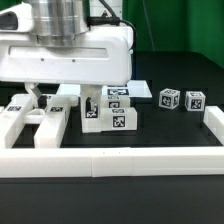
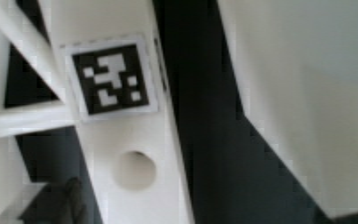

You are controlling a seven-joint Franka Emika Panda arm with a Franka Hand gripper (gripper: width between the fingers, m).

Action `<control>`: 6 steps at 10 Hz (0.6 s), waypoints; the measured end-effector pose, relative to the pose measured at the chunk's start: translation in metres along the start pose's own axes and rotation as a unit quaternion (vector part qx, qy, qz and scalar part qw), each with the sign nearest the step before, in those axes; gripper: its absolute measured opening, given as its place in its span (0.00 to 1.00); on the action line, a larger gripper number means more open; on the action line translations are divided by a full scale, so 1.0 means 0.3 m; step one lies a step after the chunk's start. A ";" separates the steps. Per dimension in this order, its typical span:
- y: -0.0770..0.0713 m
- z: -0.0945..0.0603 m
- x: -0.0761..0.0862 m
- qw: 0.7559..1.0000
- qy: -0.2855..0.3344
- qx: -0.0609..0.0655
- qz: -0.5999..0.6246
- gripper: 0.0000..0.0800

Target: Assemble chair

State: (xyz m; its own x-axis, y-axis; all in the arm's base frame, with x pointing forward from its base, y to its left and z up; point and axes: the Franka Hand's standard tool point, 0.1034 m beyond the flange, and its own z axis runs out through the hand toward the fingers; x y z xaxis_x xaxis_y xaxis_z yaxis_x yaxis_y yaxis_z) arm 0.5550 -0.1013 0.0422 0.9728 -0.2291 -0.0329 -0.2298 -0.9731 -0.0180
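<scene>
The chunky matte white plastic chair parts (image 1: 97,122) are lying loose on the black table (image 1: 180,128), in a cluster from the exterior view's left to its middle; a slotted frame piece (image 1: 20,125) is sitting at the left and blocky pieces with square black-and-white tags (image 1: 123,120) are standing in the middle; two small white tagged blocks (image 1: 168,98) are resting apart at the right. The tags are showing only block patterns, no readable letters. In the wrist view, a long white bar (image 2: 114,130) is filling the frame, bearing one tag (image 2: 114,78) beside a round hole (image 2: 137,170). The robot's two-finger gripper (image 1: 60,100) is hanging over the left cluster with jaws spread wide, clamping nothing visible. A long low white border wall (image 1: 110,160) is running along the near edge.
</scene>
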 end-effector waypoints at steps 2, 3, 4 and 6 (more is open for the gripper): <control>0.004 -0.003 0.006 1.000 0.000 0.000 -0.006 0.81; 0.018 -0.017 0.044 1.000 0.005 0.000 -0.030 0.81; 0.045 -0.020 0.081 0.998 0.015 -0.002 -0.063 0.81; 0.067 -0.016 0.097 0.997 0.025 -0.003 -0.075 0.81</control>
State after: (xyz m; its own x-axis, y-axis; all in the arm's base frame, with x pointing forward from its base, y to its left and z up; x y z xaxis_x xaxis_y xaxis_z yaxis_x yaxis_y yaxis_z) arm 0.5787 -0.1277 0.0457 0.9965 -0.0812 0.0188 -0.0809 -0.9966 -0.0129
